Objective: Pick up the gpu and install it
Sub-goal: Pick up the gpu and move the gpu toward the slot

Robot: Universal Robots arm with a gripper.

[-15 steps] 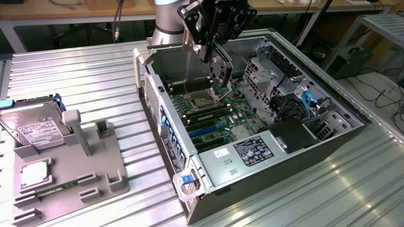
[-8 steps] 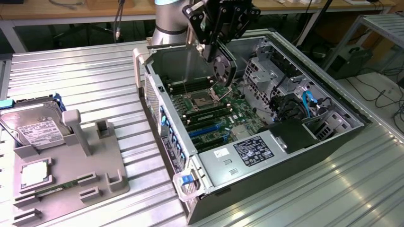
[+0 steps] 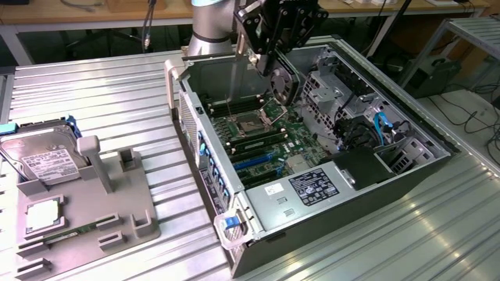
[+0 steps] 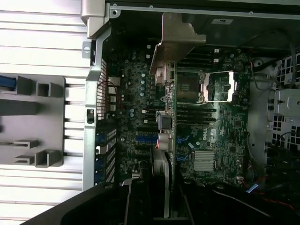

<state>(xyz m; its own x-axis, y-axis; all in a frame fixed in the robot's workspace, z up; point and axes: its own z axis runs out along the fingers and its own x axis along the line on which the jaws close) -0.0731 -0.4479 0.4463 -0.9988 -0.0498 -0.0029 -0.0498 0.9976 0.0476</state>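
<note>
Mid-transport: the gripper [image 3: 268, 55] has its jaws clamped on the gpu [image 3: 282, 85], which hangs on edge above the far end of the open computer case [image 3: 355, 181]. My read is that seating needs the card's edge square over a blue slot [image 4: 147, 138], bracket at the case wall.

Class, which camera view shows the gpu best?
The exterior view: the gpu, clamped in the jaws above the open computer case, shows its round fan and board face. The wrist view sees it edge-on, with its silver bracket.

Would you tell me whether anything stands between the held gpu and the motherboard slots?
Nothing visible does. The gpu hangs in the gripper above the open case, and the blue slots on the motherboard lie bare, with no card or cable across them.
</note>
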